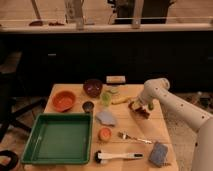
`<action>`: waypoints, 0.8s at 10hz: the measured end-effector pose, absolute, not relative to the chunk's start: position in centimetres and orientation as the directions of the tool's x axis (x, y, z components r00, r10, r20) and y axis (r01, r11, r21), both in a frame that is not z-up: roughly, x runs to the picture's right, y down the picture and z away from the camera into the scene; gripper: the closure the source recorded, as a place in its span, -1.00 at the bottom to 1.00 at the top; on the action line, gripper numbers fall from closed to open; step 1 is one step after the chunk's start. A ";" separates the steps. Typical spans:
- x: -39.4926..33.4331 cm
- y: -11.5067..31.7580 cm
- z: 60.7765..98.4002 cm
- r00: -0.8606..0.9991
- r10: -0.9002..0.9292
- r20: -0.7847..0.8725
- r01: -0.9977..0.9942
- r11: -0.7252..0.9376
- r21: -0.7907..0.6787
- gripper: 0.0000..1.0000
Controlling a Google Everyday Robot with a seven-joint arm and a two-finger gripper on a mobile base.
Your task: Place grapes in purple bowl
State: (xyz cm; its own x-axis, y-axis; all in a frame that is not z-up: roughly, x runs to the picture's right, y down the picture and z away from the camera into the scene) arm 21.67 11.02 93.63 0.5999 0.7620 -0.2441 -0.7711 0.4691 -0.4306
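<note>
The grapes [140,111], a small dark red bunch, lie on the wooden table right of centre. My gripper [141,106] is right over them, at the end of the white arm [165,95] that comes in from the right, and it covers part of the bunch. The purple bowl [93,87] stands near the table's back edge, to the left of the gripper and well apart from it.
An orange bowl [64,100] and a tiny dark cup [88,106] stand on the left; a green pepper [106,98] and a banana [121,100] lie between bowl and grapes. A green tray [60,138], grey cloth [106,118], fork [134,138], brush [119,156] and sponge [159,153] fill the front.
</note>
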 end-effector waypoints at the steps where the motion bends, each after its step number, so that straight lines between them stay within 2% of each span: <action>1: 21.6 10.8 93.4 0.597 0.764 -0.244 -0.774 0.470 -0.424 0.99; 8: 19.7 6.7 88.9 0.607 0.778 -0.165 -0.766 0.516 -0.383 1.00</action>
State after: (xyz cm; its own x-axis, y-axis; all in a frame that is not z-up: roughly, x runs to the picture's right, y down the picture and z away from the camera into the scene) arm 19.70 6.67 88.94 0.6068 0.7776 -0.1648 -0.7658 0.5164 -0.3832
